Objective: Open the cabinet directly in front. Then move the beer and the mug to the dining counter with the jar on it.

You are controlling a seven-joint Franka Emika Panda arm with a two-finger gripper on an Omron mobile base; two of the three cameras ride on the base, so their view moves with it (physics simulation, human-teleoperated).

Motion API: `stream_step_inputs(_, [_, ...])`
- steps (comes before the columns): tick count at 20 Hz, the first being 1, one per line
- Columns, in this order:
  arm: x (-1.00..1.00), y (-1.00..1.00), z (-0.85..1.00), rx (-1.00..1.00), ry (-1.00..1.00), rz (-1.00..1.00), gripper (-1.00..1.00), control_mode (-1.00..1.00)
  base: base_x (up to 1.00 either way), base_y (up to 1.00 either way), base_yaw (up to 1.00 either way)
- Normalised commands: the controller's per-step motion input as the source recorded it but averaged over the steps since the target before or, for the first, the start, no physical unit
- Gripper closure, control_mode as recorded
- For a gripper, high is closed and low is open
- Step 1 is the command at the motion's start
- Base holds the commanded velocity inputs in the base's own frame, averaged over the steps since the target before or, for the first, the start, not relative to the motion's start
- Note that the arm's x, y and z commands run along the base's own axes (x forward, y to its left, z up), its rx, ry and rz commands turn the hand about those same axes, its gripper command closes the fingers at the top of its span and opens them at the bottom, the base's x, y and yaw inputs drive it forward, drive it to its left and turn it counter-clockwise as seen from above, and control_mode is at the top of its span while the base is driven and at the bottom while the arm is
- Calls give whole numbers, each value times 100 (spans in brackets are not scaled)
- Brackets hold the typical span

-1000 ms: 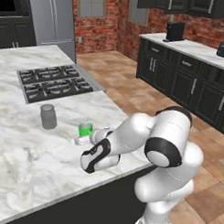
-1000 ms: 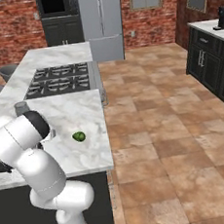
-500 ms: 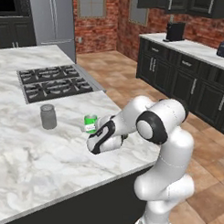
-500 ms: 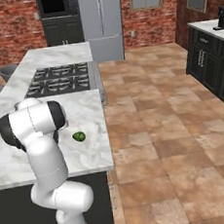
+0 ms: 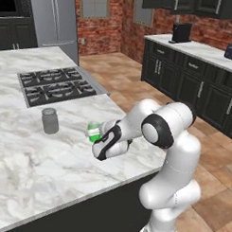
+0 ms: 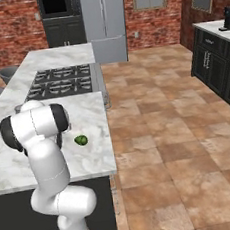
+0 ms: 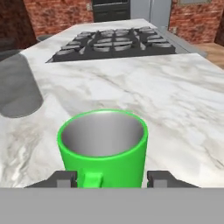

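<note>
The green mug [image 7: 103, 146] stands upright on the marble dining counter [image 5: 40, 172], its handle turned toward the hand. My gripper [image 7: 113, 177] straddles it with the jaws open, a fingertip [image 7: 161, 178] on either side and a thin gap on the right. From the left base view the mug [image 5: 93, 132] peeks out past the gripper [image 5: 96, 140]. The grey jar [image 5: 50, 120] sits a short way left of the mug, apart from it, also seen as the jar [image 7: 17, 87] at the hand view's left. The beer is out of view. Which of the black wall cabinets [image 5: 188, 3] is the task's cabinet I cannot tell.
A black gas cooktop [image 5: 55, 85] is inset in the counter beyond the jar. The counter's edge [image 6: 112, 152] runs well clear of the mug [image 6: 81, 139]. Black base cabinets [image 5: 195, 82] line the far right wall, across open tiled floor.
The gripper carried the mug a little farther onto the counter, set it down and parted its jaws. The elbow has risen and swung inward.
</note>
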Motion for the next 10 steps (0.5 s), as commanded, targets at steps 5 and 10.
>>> stream_step_inputs(5, [1,4,75,0,0,0,-100,-100,0,0,0])
stream_step_inputs(10, [0,9,100,0,0,0,-100,-100,0,0,0])
